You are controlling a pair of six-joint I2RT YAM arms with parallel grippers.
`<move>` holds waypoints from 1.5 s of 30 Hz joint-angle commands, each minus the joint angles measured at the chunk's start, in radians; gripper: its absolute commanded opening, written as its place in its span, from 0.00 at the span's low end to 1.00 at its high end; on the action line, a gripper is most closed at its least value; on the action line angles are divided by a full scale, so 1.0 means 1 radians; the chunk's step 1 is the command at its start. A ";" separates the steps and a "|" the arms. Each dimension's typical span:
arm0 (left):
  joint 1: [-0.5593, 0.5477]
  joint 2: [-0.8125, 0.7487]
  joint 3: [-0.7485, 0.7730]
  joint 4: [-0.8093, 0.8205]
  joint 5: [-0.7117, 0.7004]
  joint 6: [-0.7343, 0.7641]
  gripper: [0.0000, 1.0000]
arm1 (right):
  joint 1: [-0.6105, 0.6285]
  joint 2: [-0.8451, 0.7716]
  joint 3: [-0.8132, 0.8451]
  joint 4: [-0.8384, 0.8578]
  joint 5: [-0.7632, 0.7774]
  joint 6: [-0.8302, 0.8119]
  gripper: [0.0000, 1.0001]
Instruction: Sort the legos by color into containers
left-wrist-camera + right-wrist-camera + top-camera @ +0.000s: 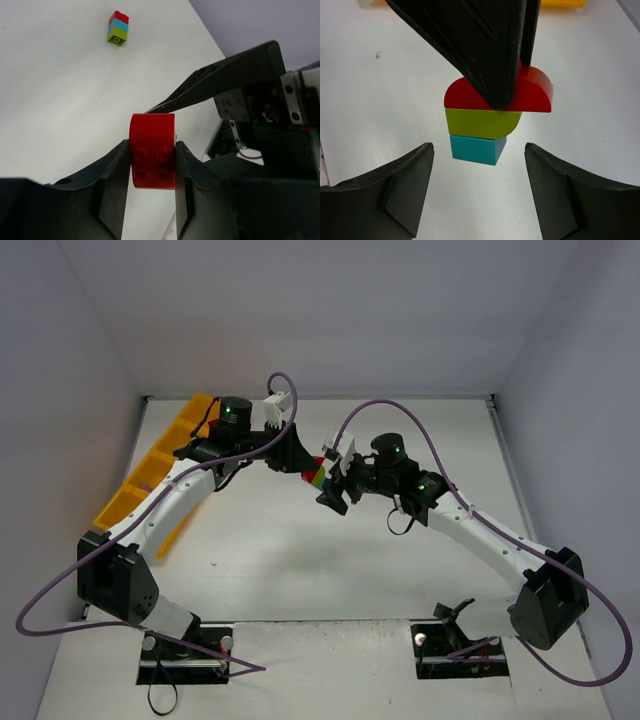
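A stack of a red half-round brick (530, 92), a lime brick (480, 122) and a teal brick (472, 149) hangs above the table in mid view (316, 478). My left gripper (152, 144) is shut on the red top brick (152, 157); its black fingers (485, 50) reach down onto the stack. My right gripper (477, 146) is open, its jaws wide on either side of the teal brick without touching it. It sits just right of the stack in the top view (335, 490). The orange-yellow tray (140, 485) lies at the far left.
A second small stack, red on teal on lime (118, 28), lies on the white table beyond the left gripper. A strip of the tray's edge (562, 3) shows at the top of the right wrist view. Purple cables loop over both arms.
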 commanded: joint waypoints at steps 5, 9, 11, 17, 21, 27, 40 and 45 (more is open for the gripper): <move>0.009 -0.126 -0.078 0.220 0.067 0.338 0.00 | -0.044 -0.020 0.111 -0.047 -0.137 -0.016 0.70; 0.011 -0.206 -0.154 0.336 0.103 0.447 0.00 | -0.111 -0.018 0.124 -0.057 -0.273 0.007 0.70; 0.009 -0.224 -0.178 0.369 0.124 0.482 0.00 | -0.136 -0.017 0.136 -0.058 -0.322 0.015 0.70; 0.009 -0.255 -0.227 0.442 0.227 0.484 0.00 | -0.154 0.012 0.183 -0.061 -0.424 0.031 0.70; 0.011 -0.257 -0.226 0.464 0.274 0.481 0.00 | -0.154 0.031 0.226 -0.061 -0.476 0.033 0.71; 0.008 -0.251 -0.217 0.487 0.320 0.476 0.00 | -0.145 0.055 0.254 -0.061 -0.528 0.045 0.72; 0.001 -0.255 -0.229 0.527 0.348 0.461 0.00 | -0.131 0.095 0.286 -0.060 -0.573 0.048 0.62; -0.002 -0.245 -0.229 0.530 0.350 0.464 0.00 | -0.131 0.101 0.285 -0.061 -0.580 0.048 0.47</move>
